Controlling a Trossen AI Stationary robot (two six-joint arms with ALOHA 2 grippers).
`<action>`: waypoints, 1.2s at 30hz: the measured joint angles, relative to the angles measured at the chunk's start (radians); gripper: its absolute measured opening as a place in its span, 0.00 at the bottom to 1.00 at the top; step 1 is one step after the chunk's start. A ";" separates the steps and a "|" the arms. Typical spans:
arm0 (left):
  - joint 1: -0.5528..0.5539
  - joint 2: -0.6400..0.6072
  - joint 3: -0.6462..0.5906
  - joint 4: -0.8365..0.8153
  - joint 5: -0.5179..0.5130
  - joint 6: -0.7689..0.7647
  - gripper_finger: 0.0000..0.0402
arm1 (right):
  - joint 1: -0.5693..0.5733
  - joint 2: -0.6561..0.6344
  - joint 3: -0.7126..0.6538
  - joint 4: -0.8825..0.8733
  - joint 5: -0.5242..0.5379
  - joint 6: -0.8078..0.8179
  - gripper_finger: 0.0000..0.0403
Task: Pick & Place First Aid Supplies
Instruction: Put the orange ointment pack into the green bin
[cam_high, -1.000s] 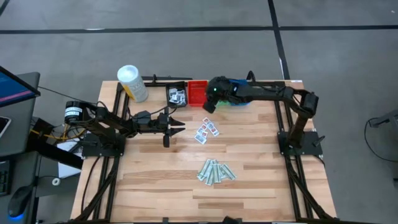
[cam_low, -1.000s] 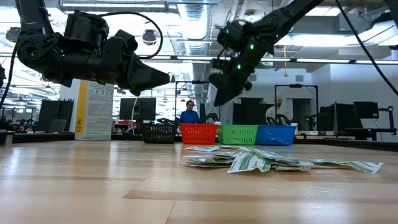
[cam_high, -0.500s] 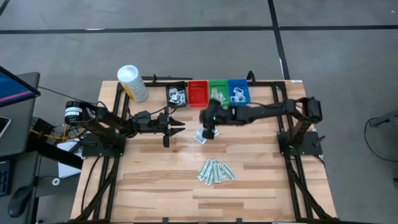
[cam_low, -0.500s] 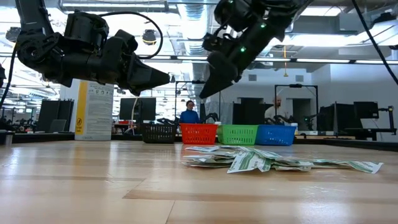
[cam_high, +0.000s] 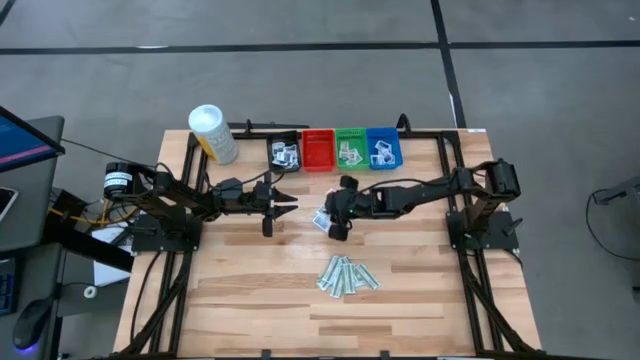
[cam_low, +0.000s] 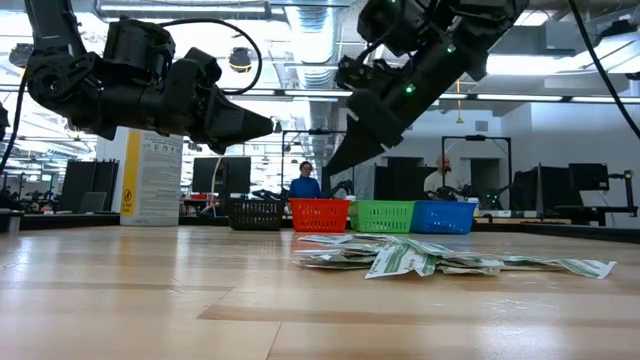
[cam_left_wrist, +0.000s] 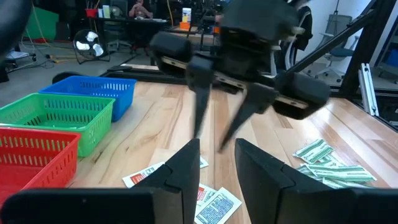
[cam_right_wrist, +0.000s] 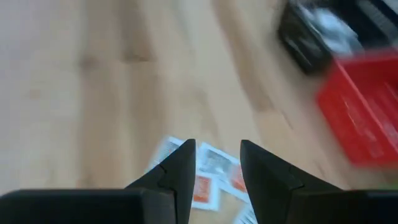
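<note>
Your right gripper (cam_high: 338, 222) has swung away from the bins at the bench's far edge and now hangs over the white packets (cam_high: 322, 219) near the bench's middle, well above them in the low view. Its fingers (cam_right_wrist: 180, 171) stand apart with a clear gap and nothing between them; through that gap the right wrist view shows the packets, red-printed ones among them, lying flat on the wood.

The white packets sit in a small loose cluster, some touching. The pale-green strips (cam_high: 347, 275) lie in a heap nearer the bench's near edge, well apart from the white ones; the low view shows them fanned and overlapping (cam_low: 420, 259). More packets already lie in the black bin (cam_high: 284, 153), the green bin (cam_high: 351, 150) and the blue bin (cam_high: 383, 149); the red bin (cam_high: 318, 150) is empty.

The four bins stand in a row, touching side by side, along the far edge. A white canister (cam_high: 212, 133) stands at the far left corner.

Your left gripper (cam_high: 281, 206) hovers over the left half of the bench, pointing toward the packets. Its fingers (cam_left_wrist: 186, 168) are parted too, with nothing held. The left wrist view looks past them at the right gripper above the packets.

Beyond the bench a person (cam_low: 304, 180) sits in the room.
</note>
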 joint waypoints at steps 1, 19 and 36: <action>0.000 0.000 0.000 0.000 0.000 0.000 0.25 | -0.007 0.000 0.000 -0.020 0.020 0.038 0.30; 0.000 0.000 0.000 0.000 0.000 0.000 0.25 | -0.035 0.018 0.000 -0.172 0.030 0.269 0.61; -0.006 0.000 -0.002 0.000 0.000 -0.003 0.25 | -0.040 0.154 0.004 -0.154 0.036 0.275 0.55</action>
